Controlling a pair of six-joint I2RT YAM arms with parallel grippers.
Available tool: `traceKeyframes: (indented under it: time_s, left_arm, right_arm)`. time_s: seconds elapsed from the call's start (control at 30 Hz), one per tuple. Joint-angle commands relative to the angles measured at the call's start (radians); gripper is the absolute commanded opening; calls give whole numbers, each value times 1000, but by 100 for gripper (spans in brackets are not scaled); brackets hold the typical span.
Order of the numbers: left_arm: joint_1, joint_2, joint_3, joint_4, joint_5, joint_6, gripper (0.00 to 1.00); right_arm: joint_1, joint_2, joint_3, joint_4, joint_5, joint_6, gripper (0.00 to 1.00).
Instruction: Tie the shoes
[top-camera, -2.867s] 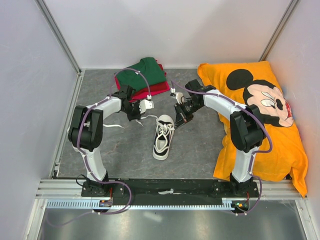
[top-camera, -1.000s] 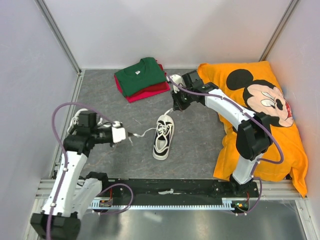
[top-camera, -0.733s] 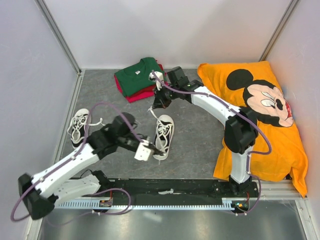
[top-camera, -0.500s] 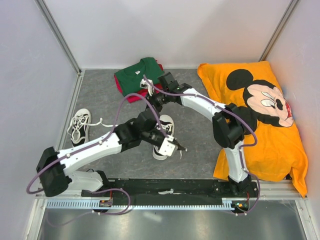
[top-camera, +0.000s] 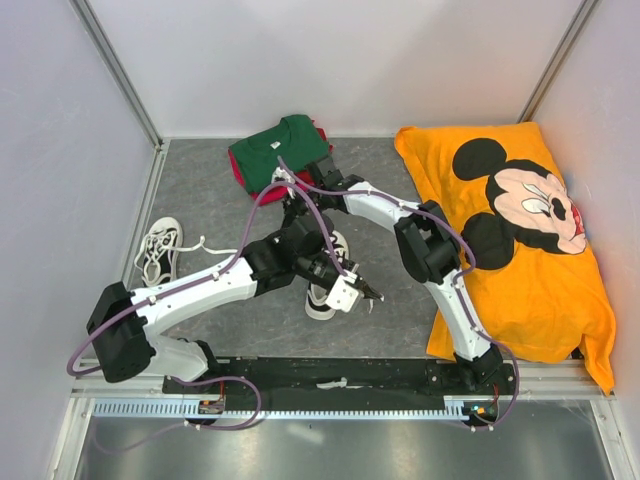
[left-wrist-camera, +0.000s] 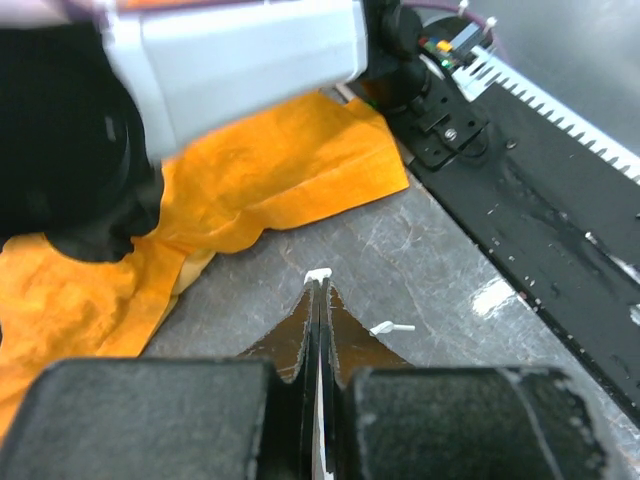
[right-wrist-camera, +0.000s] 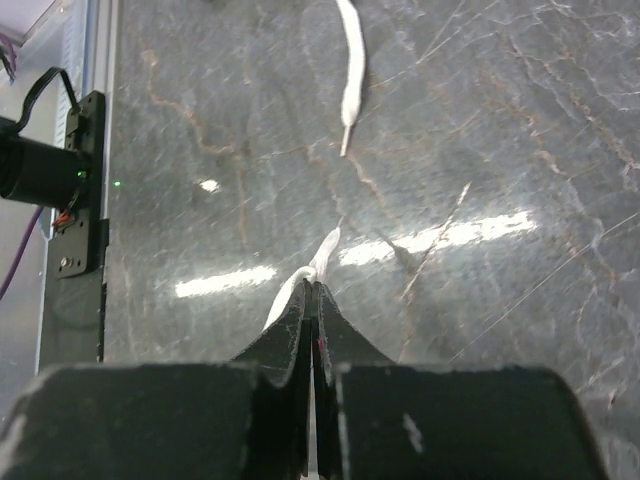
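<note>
Sneaker (top-camera: 318, 306) from the top camera: it lies mid-table with its long axis about 12 to 6 and its white toe at 12, largely covered by the left arm. The second sneaker (top-camera: 157, 250) sits well apart at 9, near the wall. The arms are crossed. The left gripper (top-camera: 362, 293) is just beside the shoe at about 4 and the right gripper (top-camera: 291, 207) at about 11, near the folded green shirt (top-camera: 282, 148). The coming pull probably runs across the shoe's axis, each arm drawing away from the other.

Left wrist: the jaws are pressed together on a white lace tip (left-wrist-camera: 318, 273), which pokes out at their front. The lace's free end hangs over the grey table (left-wrist-camera: 440, 250) just ahead, with orange cloth (left-wrist-camera: 250, 170) beyond.

Right wrist: the jaws are also pressed together, pinching a white lace end (right-wrist-camera: 302, 284) just above the table. Another lace (right-wrist-camera: 350, 60) lies slack farther on at 12.
</note>
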Motion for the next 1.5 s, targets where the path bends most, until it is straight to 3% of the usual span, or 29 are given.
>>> traceKeyframes:
  time_s: [0.0,0.43,0.93,1.23,1.47]
  left_arm:
    - [-31,6,77,-11,53,15,2]
    - [-84,104,149,10,66,41,2]
    - [-137,103,166,10,81,107,2]
    - [-206,123,151,9,-13,189,2]
    - [-208,150,143,-94,-53,268,2]
  right_arm:
    - [9,73,115,50,-47,15,0]
    - [42,134,101,79,2,-2,0]
    - [45,232,163,190,47,174,0]
    - [44,222,129,221,53,193,0]
    - [44,209,143,248,64,209,0]
